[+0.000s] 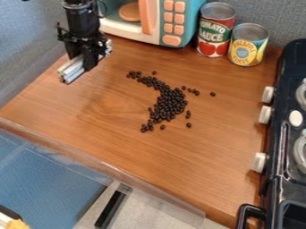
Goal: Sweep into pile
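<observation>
bright, even light leaves soft, faint shadows on the countertop (209, 152).

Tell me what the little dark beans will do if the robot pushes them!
The beans look rounded, so some would probably roll or skid. They lie loose, so a push may scatter them. Being small, each is probably light.

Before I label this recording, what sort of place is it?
Probably a toy kitchen set up for robot work: a toy microwave and a stove flank a wooden counter, with tomato sauce and pineapple cans near the microwave.
</observation>
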Robot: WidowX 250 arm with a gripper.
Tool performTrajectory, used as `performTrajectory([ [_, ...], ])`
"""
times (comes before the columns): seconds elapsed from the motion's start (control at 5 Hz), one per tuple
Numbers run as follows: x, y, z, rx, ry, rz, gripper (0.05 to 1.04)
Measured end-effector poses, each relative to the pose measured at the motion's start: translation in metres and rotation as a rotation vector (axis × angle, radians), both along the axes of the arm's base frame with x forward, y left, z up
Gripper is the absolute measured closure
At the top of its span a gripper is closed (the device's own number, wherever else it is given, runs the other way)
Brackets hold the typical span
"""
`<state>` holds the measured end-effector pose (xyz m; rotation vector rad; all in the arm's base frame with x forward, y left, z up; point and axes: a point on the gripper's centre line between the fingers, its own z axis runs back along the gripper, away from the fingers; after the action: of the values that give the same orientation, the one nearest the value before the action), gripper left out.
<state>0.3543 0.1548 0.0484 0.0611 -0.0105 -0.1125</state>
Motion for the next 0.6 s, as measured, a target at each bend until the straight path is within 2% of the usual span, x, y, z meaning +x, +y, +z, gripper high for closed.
performTrajectory([
  [0.2,0.01,0.005,-0.009,0.011,-0.001,-0.074,0.699],
  [0.4,0.015,0.006,-0.015,0.015,-0.024,-0.095,0.699],
  [0.6,0.015,0.006,-0.031,0.013,-0.001,-0.107,0.699],
])
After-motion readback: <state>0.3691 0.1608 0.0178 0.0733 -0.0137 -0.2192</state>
